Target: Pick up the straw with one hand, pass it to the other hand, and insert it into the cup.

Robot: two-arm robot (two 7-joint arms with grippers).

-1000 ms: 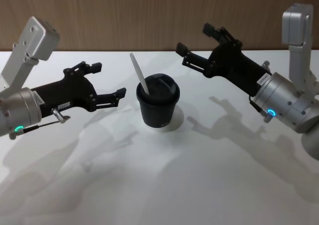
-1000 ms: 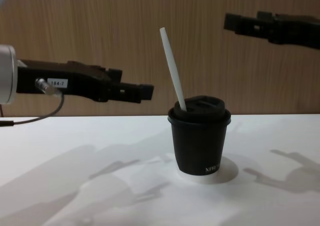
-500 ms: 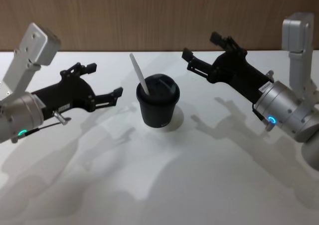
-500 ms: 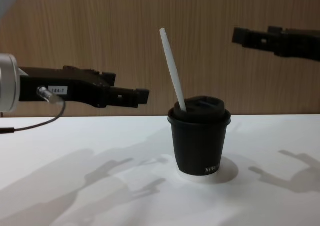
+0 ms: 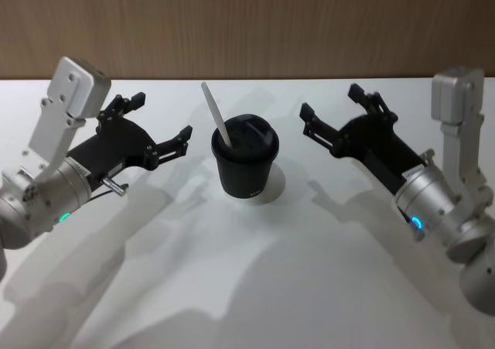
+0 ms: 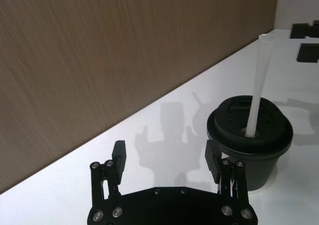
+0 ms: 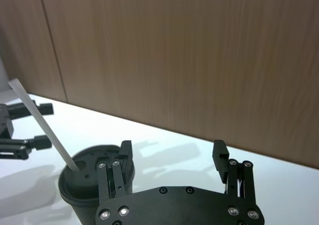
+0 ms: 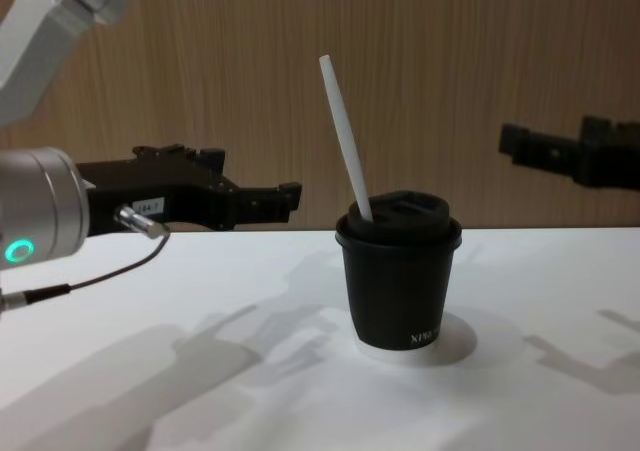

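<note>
The black cup (image 5: 246,163) stands mid-table with its sip lid on. The white straw (image 5: 214,117) sticks out of the lid hole, leaning back and to the left. It also shows upright-tilted in the chest view as straw (image 8: 345,136) in cup (image 8: 400,281). My left gripper (image 5: 162,117), with a white label and silver plug, hovers open and empty left of the cup. My right gripper (image 5: 331,103) hovers open and empty to the cup's right. Neither touches the cup or straw. The wrist views show the open left gripper (image 6: 166,152) and open right gripper (image 7: 172,150), each with the cup beyond it.
The white table (image 5: 255,287) carries only the cup and the arms' shadows. A wood-panelled wall (image 5: 247,24) runs along its far edge. A black cable (image 8: 90,276) hangs from the left gripper's plug.
The left gripper has stayed about where it was, and the right has drawn back from the cup, lower and to the right. The straw and cup have not moved.
</note>
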